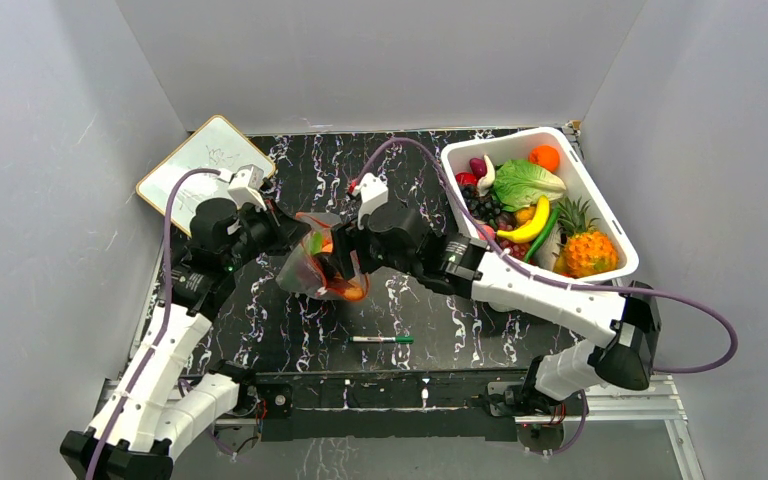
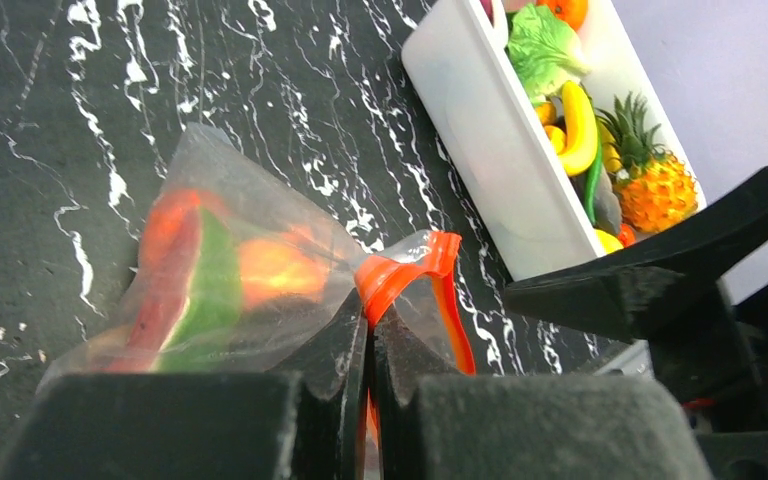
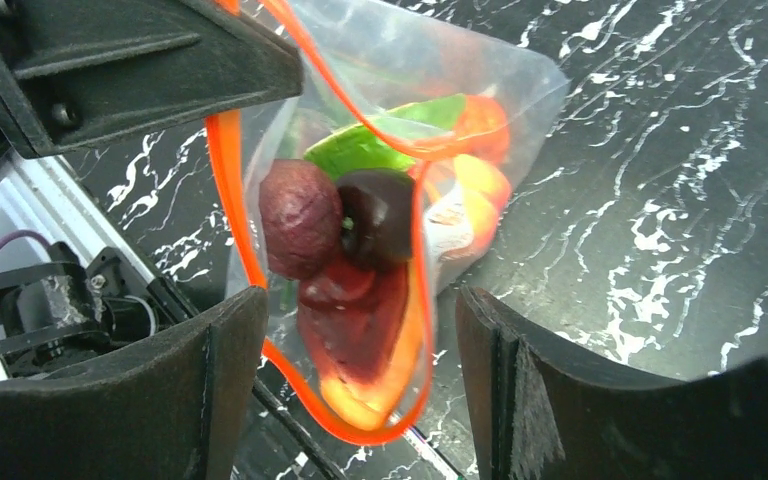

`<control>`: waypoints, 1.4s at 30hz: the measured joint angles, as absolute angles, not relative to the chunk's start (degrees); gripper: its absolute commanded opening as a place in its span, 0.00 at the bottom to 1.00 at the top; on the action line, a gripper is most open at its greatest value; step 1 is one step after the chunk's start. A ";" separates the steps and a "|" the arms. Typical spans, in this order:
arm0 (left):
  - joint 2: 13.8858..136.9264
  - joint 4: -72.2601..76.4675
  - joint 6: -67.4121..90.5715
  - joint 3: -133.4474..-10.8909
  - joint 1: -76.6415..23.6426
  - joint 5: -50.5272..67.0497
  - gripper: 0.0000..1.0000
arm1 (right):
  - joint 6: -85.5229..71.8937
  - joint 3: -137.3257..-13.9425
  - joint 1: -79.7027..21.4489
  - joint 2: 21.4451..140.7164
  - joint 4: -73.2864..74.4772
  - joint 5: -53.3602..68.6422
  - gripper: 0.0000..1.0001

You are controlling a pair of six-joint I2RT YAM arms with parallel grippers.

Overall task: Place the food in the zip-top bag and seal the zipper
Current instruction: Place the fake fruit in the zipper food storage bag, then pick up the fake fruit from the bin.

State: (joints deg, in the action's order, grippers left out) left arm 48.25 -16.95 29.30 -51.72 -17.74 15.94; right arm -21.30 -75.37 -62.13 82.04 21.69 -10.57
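The zip-top bag (image 1: 312, 268) hangs above the table's middle, mouth open. My left gripper (image 2: 370, 322) is shut on the zipper (image 2: 412, 268), pinching the orange-red strip at one end; in the top view it (image 1: 293, 233) is at the bag's left. My right gripper (image 3: 357, 300) is open, its fingers on either side of the bag's mouth, and holds nothing. Inside the bag (image 3: 505, 85) lies the food: dark red-purple pieces (image 3: 300, 215), a watermelon slice with a green rind (image 3: 360, 150) and orange pieces (image 3: 480, 185). The zipper (image 3: 224, 180) loops open round them.
A white tub (image 1: 449, 165) of toy fruit, with a pineapple (image 1: 588, 250) and a banana (image 1: 530, 225), stands at the back right. A marker pen (image 1: 381, 340) lies near the front edge. A whiteboard (image 1: 195, 165) leans at the back left.
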 measured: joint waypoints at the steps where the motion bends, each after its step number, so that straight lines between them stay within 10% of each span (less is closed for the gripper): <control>1: 48.49 -16.58 28.84 -51.72 -17.74 15.44 0.00 | -21.02 -75.68 -61.63 81.69 22.63 -10.59 0.65; 42: 42.17 -16.05 11.75 -40.16 -17.74 13.32 0.00 | -44.25 -72.20 -18.37 81.91 41.76 -31.18 0.51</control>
State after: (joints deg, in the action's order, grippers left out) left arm 42.17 -16.05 11.75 -40.16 -17.74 13.32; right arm -44.25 -72.20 -18.37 81.91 41.76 -31.18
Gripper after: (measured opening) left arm 0.007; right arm 0.540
